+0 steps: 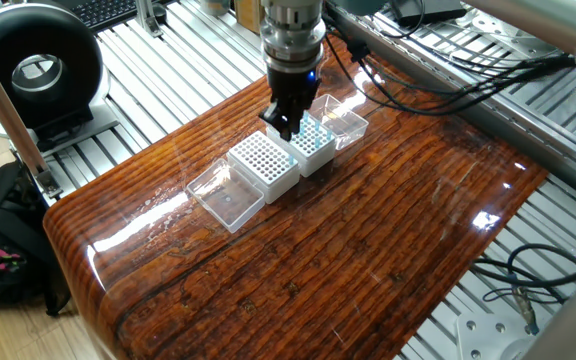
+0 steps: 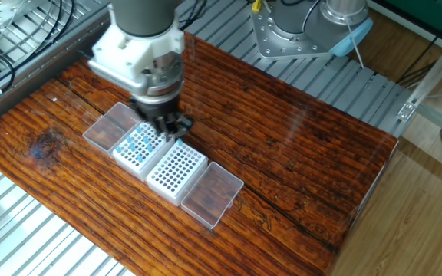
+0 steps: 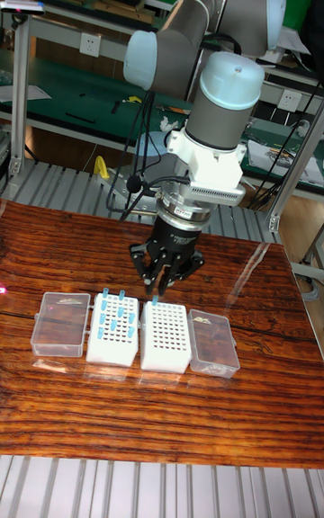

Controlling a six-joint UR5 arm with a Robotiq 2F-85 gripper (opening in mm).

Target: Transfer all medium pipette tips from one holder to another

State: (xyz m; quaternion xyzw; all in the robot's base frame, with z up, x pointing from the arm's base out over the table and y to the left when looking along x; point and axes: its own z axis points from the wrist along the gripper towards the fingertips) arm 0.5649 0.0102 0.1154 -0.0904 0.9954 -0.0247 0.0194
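Several light-blue medium pipette tips (image 3: 113, 311) stand in a white holder (image 3: 112, 331) (image 2: 138, 146) (image 1: 314, 146). Beside it is a second white holder (image 3: 166, 338) (image 2: 176, 170) (image 1: 263, 163), where a single blue tip (image 3: 153, 300) shows at the back corner nearest the first holder. My gripper (image 3: 159, 288) (image 2: 164, 129) (image 1: 286, 128) points straight down just above the back edge of the two holders, near the seam between them. Its fingers stand slightly apart, and I see nothing held between them.
A clear plastic lid lies at each outer end of the row: one lid (image 3: 61, 323) (image 2: 113, 126) beside the tip-filled holder, the other lid (image 3: 214, 341) (image 2: 213, 193) beside the second holder. Everything sits on a glossy wooden board (image 2: 298, 153). Cables (image 1: 438, 90) trail behind it.
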